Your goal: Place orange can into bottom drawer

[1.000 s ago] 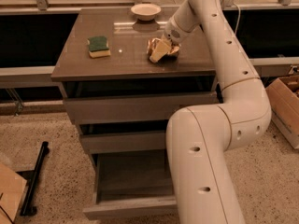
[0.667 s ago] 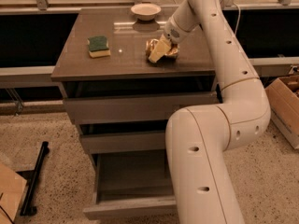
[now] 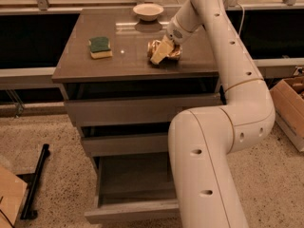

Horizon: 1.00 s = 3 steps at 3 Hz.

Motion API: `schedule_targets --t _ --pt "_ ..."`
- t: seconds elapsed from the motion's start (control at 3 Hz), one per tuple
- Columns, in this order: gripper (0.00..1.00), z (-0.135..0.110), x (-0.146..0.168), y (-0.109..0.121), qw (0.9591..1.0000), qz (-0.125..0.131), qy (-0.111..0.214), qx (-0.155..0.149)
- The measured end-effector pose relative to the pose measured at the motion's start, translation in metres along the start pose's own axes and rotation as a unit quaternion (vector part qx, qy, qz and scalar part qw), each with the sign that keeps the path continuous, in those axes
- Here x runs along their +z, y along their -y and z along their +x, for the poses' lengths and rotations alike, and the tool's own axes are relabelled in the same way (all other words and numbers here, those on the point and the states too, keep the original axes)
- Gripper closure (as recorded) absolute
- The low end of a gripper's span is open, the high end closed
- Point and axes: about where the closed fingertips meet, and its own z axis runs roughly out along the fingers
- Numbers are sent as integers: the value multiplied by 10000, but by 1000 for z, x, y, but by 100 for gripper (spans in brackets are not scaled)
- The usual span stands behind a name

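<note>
1 arm bent over cabinet top [image 3: 124,63], tool [image 3: 159,55] clamped on orange can [image 3: 174,52]; bottom drawer [image 3: 133,212] open.

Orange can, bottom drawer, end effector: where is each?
orange can [image 3: 174,52], camera view, its shiny right side.
bottom drawer [image 3: 137,175], camera view, bare floor.
end effector [image 3: 162,52], camera view, its tip at the can on the cabinet top [image 3: 128,61].
</note>
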Motion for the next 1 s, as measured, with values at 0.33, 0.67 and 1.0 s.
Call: schedule_targets --t 0.33,0.67,1.0 --pt "100 0 0 0 10000 0 0 0" --pt "100 0 0 0 10000 0 0 0" --pt "74 0 0 0 10000 0 0 0"
